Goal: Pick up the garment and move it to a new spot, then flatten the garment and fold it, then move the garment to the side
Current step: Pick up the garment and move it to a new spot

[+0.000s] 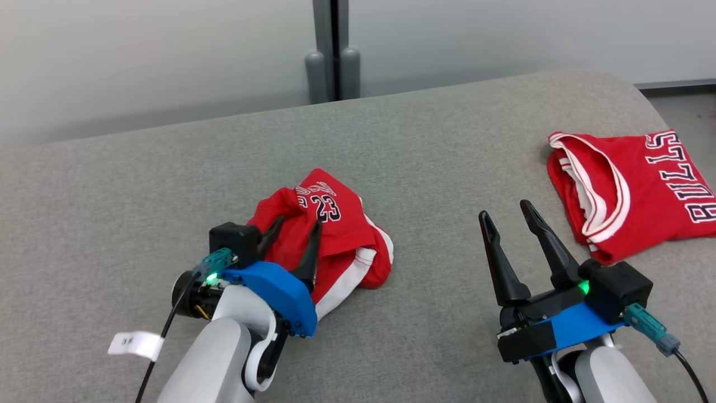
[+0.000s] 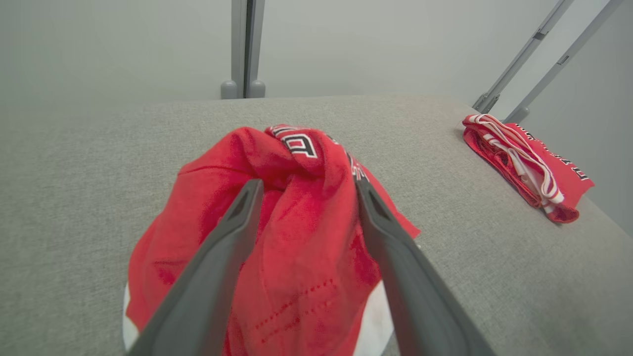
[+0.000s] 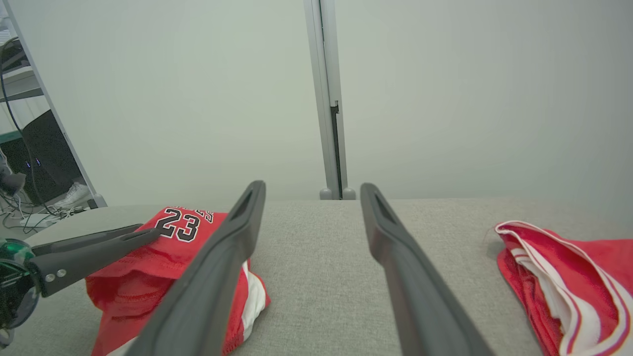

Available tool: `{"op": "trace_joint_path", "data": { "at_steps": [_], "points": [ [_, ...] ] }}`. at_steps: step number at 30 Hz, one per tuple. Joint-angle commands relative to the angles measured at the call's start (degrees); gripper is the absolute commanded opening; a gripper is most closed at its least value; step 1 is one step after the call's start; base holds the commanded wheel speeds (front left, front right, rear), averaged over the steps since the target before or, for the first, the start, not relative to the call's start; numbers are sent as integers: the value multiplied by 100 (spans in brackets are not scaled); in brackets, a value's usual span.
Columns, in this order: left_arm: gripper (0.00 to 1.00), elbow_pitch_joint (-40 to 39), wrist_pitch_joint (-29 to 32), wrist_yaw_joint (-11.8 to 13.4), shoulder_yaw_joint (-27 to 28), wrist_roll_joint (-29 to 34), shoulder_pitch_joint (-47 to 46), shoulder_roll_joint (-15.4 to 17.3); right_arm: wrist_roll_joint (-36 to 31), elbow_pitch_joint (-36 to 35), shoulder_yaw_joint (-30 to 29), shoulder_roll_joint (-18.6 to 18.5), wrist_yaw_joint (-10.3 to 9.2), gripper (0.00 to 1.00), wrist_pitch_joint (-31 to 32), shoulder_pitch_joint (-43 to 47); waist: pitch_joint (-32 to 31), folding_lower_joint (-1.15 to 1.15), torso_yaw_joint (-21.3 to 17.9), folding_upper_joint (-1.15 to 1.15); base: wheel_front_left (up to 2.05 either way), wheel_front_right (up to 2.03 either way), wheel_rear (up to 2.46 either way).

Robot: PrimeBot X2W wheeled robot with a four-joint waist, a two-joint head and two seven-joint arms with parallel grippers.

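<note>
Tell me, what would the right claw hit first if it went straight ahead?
Nothing near: the right gripper points between the crumpled jersey and the folded jersey, over bare cushion. Perhaps the post beyond, but depth is unclear.

We count two red garments with white trim: one crumpled garment numbered 23 (image 1: 341,235) and one folded garment lettered BULLS (image 1: 643,184). One grey fabric-covered surface (image 1: 425,145). Two grippers, the left gripper (image 1: 299,221) and the right gripper (image 1: 503,208), each with two dark fingers. One white paper tag (image 1: 134,344).

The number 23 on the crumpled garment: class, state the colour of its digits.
Black digits outlined in white, on the red garment; clearest in the head view.
</note>
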Motion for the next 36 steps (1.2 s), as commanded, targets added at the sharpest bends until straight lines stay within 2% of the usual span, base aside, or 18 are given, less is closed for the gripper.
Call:
{"op": "trace_joint_path", "data": {
  "at_steps": [1,4,7,13,19,24,30,36],
  "points": [
    [100,69,-176,-26,5,-29,-50,-7,8,-10,-17,-27,3,100,27,7,-9,-1,58,0,0,0,0],
    [100,130,-749,-131,52,-35,-136,-41,3,-34,-51,-69,3,100,56,66,-59,-1,209,0,0,0,0],
    [100,97,-1234,-242,115,-73,-46,60,-3,-59,-65,-100,3,100,90,109,-131,-1,356,0,0,0,0],
    [100,-145,-1864,-172,427,-94,399,300,-21,-128,-184,-152,3,100,201,272,-287,-1,647,0,0,0,0],
    [100,-398,-2000,154,950,30,1012,476,-10,-165,-367,-148,2,100,329,484,-387,-1,835,0,0,0,0],
    [100,-762,-2004,300,1479,164,1504,511,-77,-69,-508,-93,3,100,413,653,-423,-1,888,0,0,0,0],
    [100,-948,-2006,251,1840,388,1800,621,-149,128,-673,-37,3,100,388,829,-472,-1,891,0,0,0,0],
    [100,-927,-2007,212,1793,500,1885,663,-207,307,-785,-2,3,100,346,900,-488,-1,848,0,0,0,0]
  ]
}}
